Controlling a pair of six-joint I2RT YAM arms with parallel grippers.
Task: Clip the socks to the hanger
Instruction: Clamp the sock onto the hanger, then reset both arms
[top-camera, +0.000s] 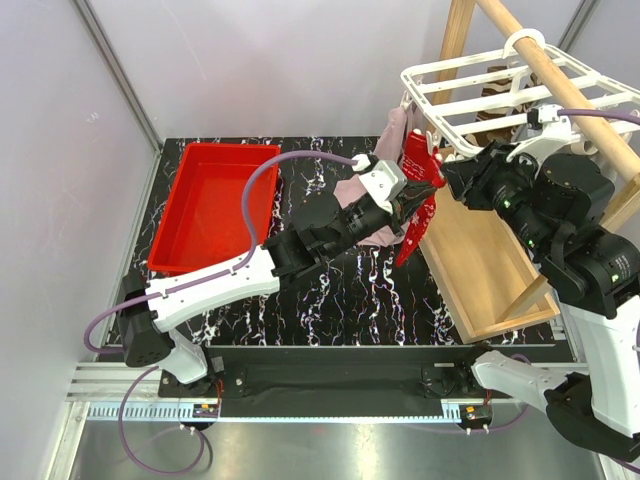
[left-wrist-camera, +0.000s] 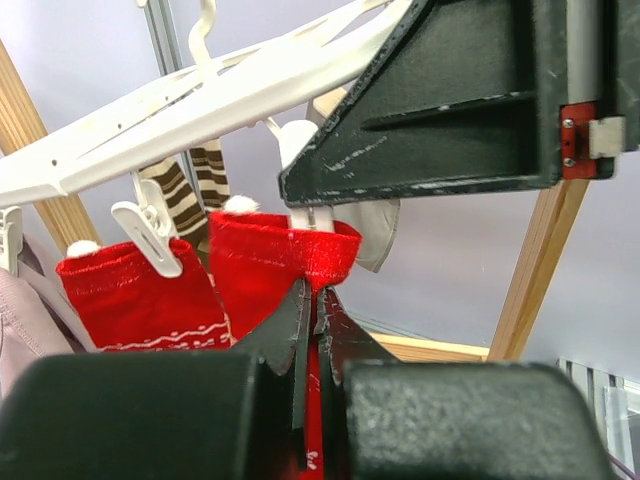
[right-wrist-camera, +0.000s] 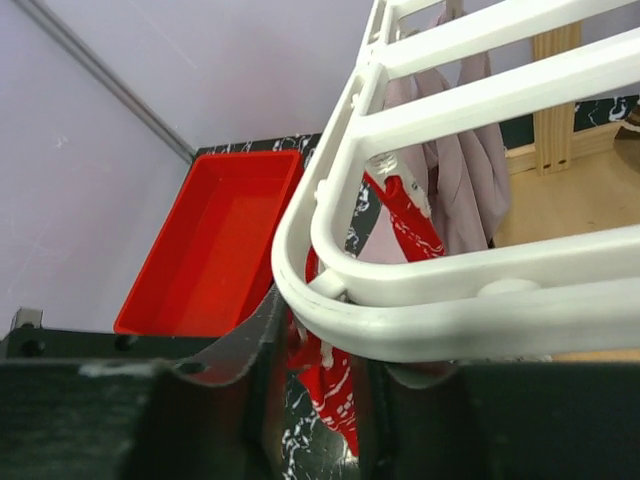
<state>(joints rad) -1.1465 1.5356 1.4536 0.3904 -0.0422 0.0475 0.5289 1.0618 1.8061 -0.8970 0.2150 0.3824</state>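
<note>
The white hanger (top-camera: 520, 85) is hung by its hook on the wooden pole (top-camera: 560, 75), at the right of the black marbled surface (top-camera: 350, 290). The left gripper (left-wrist-camera: 313, 300) is raised to the near-left corner of the hanger. Its jaws are closed on the top edge of a red sock (left-wrist-camera: 280, 262) with white specks, and the cuff is held just under the frame. The rest of this sock is seen hanging down over the surface in the top view.

The right gripper (top-camera: 450, 178) is placed at the same corner, reaching in from the right with its fingers just under the frame. In the right wrist view the rim of the hanger is seen across its jaws, with a small white clip (right-wrist-camera: 325, 350) and the red fabric between them; it cannot be told whether the jaws are pressing the clip or only standing around it.

A second red sock (left-wrist-camera: 130, 295) is held by a clip just beside the first one. A striped sock (left-wrist-camera: 195, 190) and a mauve-pink sock (right-wrist-camera: 460, 170) are hung further in. The red tub (top-camera: 215, 200) is set on the left part of the surface, well apart from the hanger.
</note>
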